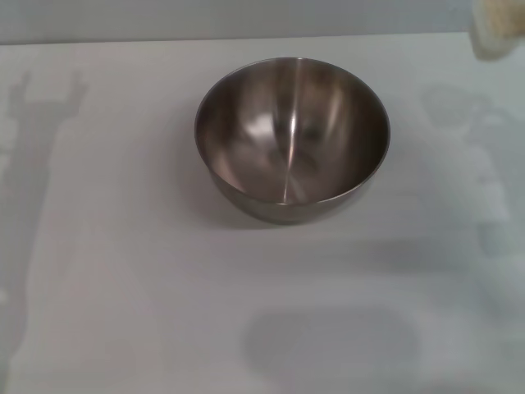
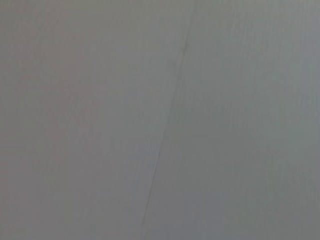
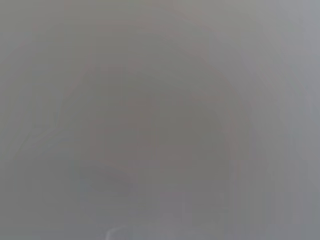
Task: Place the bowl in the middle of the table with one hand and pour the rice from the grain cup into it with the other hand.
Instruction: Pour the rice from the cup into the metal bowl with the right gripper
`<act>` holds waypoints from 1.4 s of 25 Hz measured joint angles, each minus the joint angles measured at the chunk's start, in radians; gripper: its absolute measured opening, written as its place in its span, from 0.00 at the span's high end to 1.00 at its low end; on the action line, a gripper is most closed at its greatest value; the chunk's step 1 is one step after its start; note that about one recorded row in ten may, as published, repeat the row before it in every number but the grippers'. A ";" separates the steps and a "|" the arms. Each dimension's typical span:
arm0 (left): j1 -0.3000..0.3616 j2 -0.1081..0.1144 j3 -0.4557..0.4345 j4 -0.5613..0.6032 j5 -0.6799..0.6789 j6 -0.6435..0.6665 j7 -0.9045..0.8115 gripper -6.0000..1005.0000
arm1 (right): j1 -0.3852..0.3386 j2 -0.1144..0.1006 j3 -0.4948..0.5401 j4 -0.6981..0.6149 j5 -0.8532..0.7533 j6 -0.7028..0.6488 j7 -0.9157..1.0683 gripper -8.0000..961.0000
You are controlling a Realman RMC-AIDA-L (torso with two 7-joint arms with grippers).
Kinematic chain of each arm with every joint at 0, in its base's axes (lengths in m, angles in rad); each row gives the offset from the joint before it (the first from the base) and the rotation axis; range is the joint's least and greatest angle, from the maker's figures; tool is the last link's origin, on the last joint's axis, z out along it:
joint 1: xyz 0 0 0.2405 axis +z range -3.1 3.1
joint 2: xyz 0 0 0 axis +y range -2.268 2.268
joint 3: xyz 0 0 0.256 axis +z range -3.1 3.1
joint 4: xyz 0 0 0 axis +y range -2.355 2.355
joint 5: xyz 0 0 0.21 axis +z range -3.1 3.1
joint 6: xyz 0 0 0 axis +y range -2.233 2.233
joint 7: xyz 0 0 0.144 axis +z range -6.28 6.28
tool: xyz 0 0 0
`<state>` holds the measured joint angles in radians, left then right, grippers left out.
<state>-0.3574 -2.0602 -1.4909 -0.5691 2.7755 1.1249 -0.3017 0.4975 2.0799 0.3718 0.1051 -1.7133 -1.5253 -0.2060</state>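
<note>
The bowl (image 1: 291, 139) is seen upright near the middle of the desk (image 1: 123, 271), and nothing is inside it — so the placing step is judged to be done, while the pouring is not yet begun. The grain cup (image 1: 495, 29) is found at the far right corner of the head view, cut by the picture edge, well apart from the bowl; pale rice (image 1: 502, 11) can be made out in it. By the shadows on the desk, the left jaws are open and the right jaws are shut on the cup. The wrist views give only plain grey surface. For the next move, the cup must be carried over the bowl and tilted above its opening. Nothing is seen standing between cup and bowl.
</note>
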 joint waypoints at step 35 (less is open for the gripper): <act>0.003 -0.003 -0.002 -0.013 -0.001 0.006 0.000 0.13 | 0.162 0.004 -0.019 0.085 -0.306 0.203 -1.175 0.99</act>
<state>-0.3541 -2.0632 -1.4931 -0.5818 2.7750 1.1309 -0.3022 0.6591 2.0842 0.3527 0.1900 -2.0190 -1.3219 -1.3813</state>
